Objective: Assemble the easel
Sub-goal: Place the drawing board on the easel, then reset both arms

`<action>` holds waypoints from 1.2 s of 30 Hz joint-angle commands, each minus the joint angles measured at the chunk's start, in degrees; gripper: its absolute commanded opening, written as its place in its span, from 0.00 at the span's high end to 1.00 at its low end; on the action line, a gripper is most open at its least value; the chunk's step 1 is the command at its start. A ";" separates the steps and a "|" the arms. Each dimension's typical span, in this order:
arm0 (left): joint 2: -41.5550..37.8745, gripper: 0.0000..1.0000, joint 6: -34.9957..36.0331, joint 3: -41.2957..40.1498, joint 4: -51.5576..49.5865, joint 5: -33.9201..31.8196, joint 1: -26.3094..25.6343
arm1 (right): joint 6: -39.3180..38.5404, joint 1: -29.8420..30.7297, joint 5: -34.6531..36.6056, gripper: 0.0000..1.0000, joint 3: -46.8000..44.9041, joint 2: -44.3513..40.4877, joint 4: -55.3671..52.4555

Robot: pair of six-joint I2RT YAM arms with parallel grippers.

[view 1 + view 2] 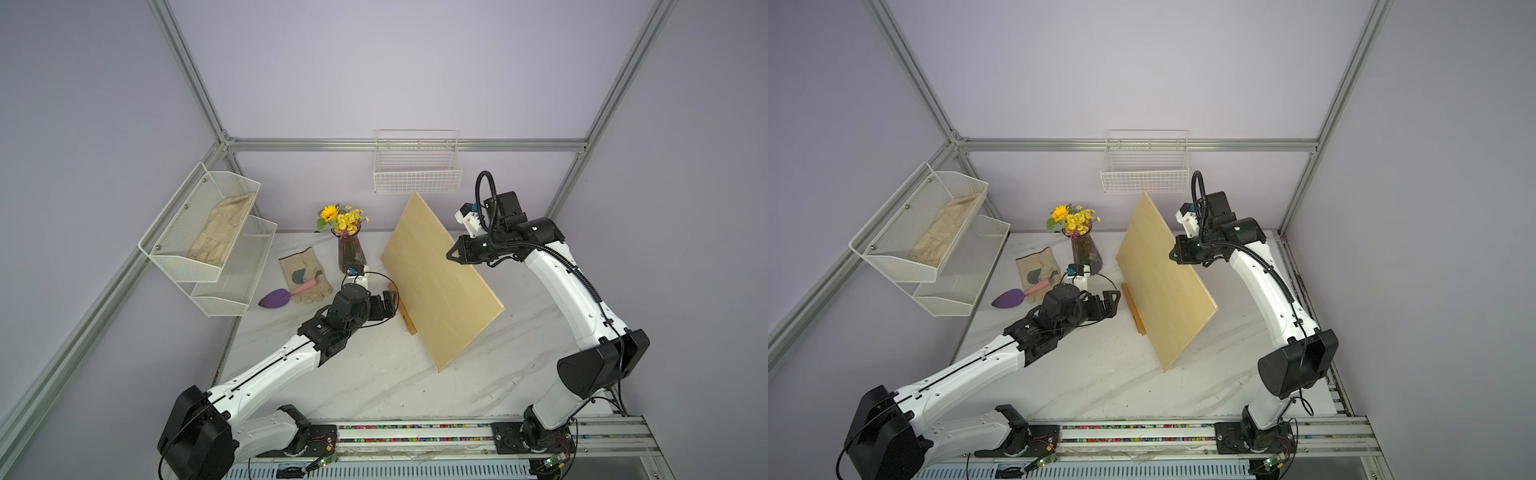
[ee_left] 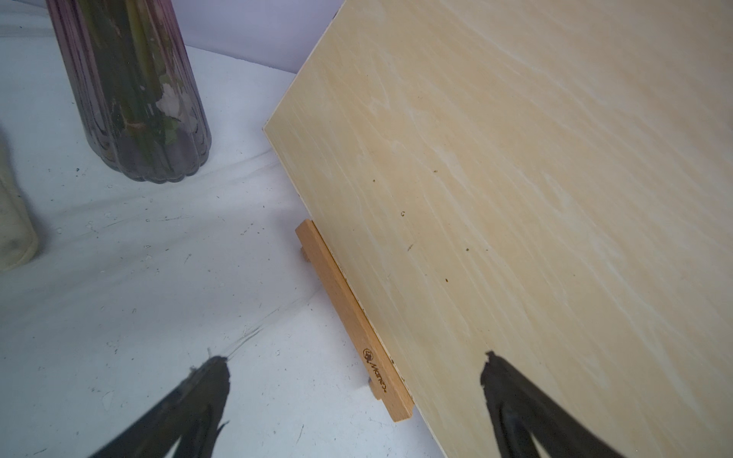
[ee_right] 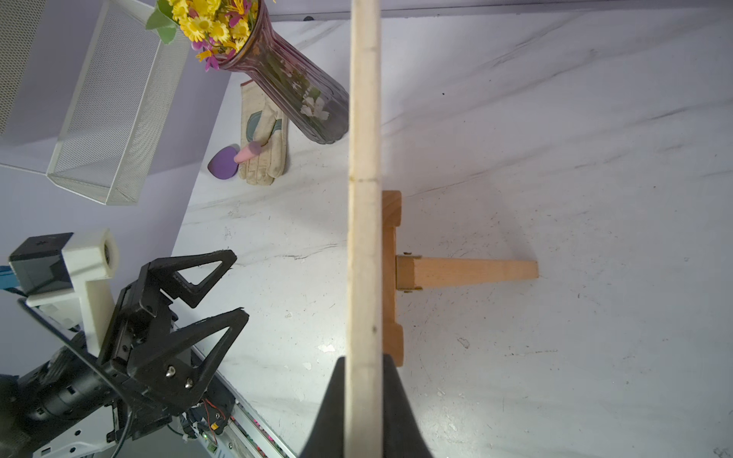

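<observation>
The easel (image 1: 405, 316) (image 1: 1133, 309) stands mid-table, mostly hidden behind a large pale plywood board (image 1: 440, 282) (image 1: 1167, 278) that leans on it. Its honey-brown ledge strip (image 2: 349, 317) shows under the board's (image 2: 515, 198) lower edge. The rear prop leg (image 3: 468, 271) angles down to the table behind the board (image 3: 365, 198). My right gripper (image 1: 451, 253) (image 1: 1172, 252) (image 3: 364, 359) is shut on the board's upper edge. My left gripper (image 1: 388, 301) (image 1: 1111, 301) (image 2: 355, 361) (image 3: 238, 283) hovers open just in front of the ledge, holding nothing.
A purple glass vase of flowers (image 1: 351, 253) stands left of the board, close to the left arm. A work glove (image 1: 305, 274) and a purple trowel (image 1: 276, 298) lie to the left of it. A white mesh shelf (image 1: 208, 237) hangs on the left wall and a wire basket (image 1: 417, 166) on the back wall.
</observation>
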 commanded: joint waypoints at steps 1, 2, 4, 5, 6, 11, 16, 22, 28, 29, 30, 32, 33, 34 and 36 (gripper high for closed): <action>-0.64 0.00 -0.25 -1.71 1.78 -0.91 -0.21 | 3.65 -1.84 -1.11 0.92 -0.73 -2.62 6.24; -0.80 0.00 -0.31 -1.86 1.73 -1.17 -0.21 | 3.54 -1.97 -0.71 0.88 -0.87 -2.84 6.18; -1.07 0.00 -0.30 -2.05 1.73 -1.36 -0.21 | 3.37 -2.17 -0.39 0.84 -1.10 -3.36 6.15; -1.18 0.00 -0.26 -2.14 1.78 -1.54 -0.20 | 3.34 -2.40 -0.19 0.83 -1.10 -3.49 6.29; -1.26 0.00 -0.25 -2.14 1.87 -1.60 -0.21 | 3.32 -2.49 -0.24 0.79 -1.16 -3.70 6.53; -1.39 0.00 -0.18 -1.63 1.49 -1.98 -0.21 | 3.63 -2.81 0.45 0.66 0.20 -4.15 6.28; -2.87 0.00 0.28 -1.11 -1.13 -4.64 -0.04 | 3.64 -4.08 5.46 0.39 0.58 -8.71 6.57; -7.57 0.00 0.80 -0.64 -10.33 -18.64 2.26 | 4.86 -8.98 21.55 0.10 -7.92 -17.59 12.50; -8.74 0.00 2.98 -6.45 -10.73 -28.17 14.67 | 9.24 -11.76 41.21 0.03 -36.31 -31.86 32.11; -8.49 0.00 4.24 -7.84 -8.94 -28.52 16.73 | 10.09 -11.81 43.57 0.03 -40.22 -33.10 34.59; -8.18 0.00 5.21 -8.88 -7.80 -29.17 18.76 | 10.87 -11.91 45.16 0.03 -44.86 -34.48 38.32; -7.33 0.00 6.99 -11.45 -4.61 -32.95 21.46 | 10.88 -11.98 46.78 0.03 -52.92 -35.95 45.49; -6.27 0.00 8.72 -14.11 0.12 -34.45 22.56 | 10.82 -11.94 48.81 0.03 -57.21 -35.80 49.21; -5.03 0.00 11.30 -14.73 3.73 -32.69 24.38 | 11.57 -12.19 51.35 0.03 -60.71 -34.83 52.13; -2.77 0.00 13.99 -13.24 4.92 -32.16 26.10 | 9.27 -12.37 53.31 0.03 -67.68 -32.18 61.76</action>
